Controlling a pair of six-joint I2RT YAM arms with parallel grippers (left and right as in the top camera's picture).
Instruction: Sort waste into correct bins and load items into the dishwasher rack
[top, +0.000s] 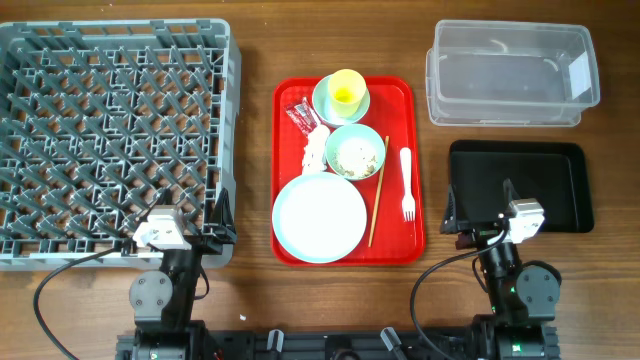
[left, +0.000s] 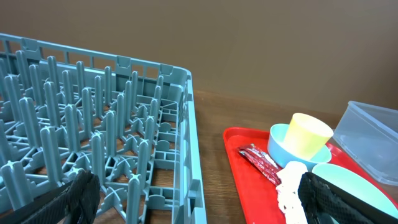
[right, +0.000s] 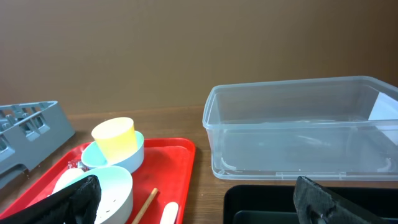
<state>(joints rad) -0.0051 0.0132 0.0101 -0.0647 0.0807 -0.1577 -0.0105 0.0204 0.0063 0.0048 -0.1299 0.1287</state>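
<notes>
Dishwasher rack: one grey dishwasher rack (top: 100, 130), at 9 o'clock on the table (top: 255, 40).
Bins: two; clear tub (top: 440, 95) at 2 o'clock, black tray (top: 562, 180) at 4 o'clock.
Red serving tray (top: 396, 100): one, at centre, carrying all dishes and waste.
Bowls: two; light blue bowl (top: 324, 104) at the tray's 12 o'clock, mint-green bowl (top: 337, 139) mid-tray.
Cup: one yellow cup (top: 346, 92), standing in the light blue bowl.
Plate: one pale blue plate (top: 319, 217), at 7 o'clock.
Cutlery: one chopstick (top: 377, 205), one white fork (top: 407, 185), both at 3 o'clock.
Waste: one red wrapper (top: 302, 117) at 11 o'clock; one napkin (top: 316, 150) at 9 o'clock; rice scraps (top: 354, 156) in the mint-green bowl.
Left gripper (left: 199, 202): over the rack's 5 o'clock corner, jaws spread wide, gripping nothing.
Right gripper (right: 198, 199): over the black tray's 7 o'clock corner, jaws spread wide, gripping nothing.
</notes>
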